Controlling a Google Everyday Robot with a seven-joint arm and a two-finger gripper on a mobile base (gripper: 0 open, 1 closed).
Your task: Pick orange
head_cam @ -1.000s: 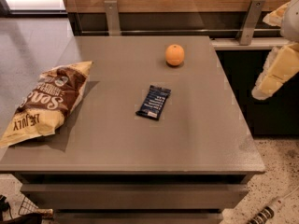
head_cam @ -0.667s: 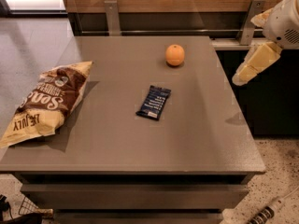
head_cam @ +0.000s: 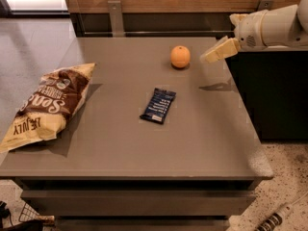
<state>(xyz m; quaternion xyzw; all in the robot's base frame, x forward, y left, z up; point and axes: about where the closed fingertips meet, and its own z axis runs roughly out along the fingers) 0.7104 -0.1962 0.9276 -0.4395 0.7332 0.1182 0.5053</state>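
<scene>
The orange (head_cam: 180,57), a small round fruit, sits on the grey table (head_cam: 120,143) toward its far right. The gripper (head_cam: 208,57) reaches in from the right on a cream-white arm (head_cam: 274,25). Its tip hangs just right of the orange, a short gap away and above the table top. It holds nothing that I can see.
A dark blue snack bar (head_cam: 158,105) lies near the table's middle. A brown and yellow chip bag (head_cam: 43,105) lies at the left edge. A wooden wall with metal brackets (head_cam: 115,16) runs behind the table. A dark cabinet (head_cam: 274,95) stands to the right.
The arm has swung in from the right edge toward the left and down, bringing the gripper close beside the orange. The orange, bar and bag have not moved.
</scene>
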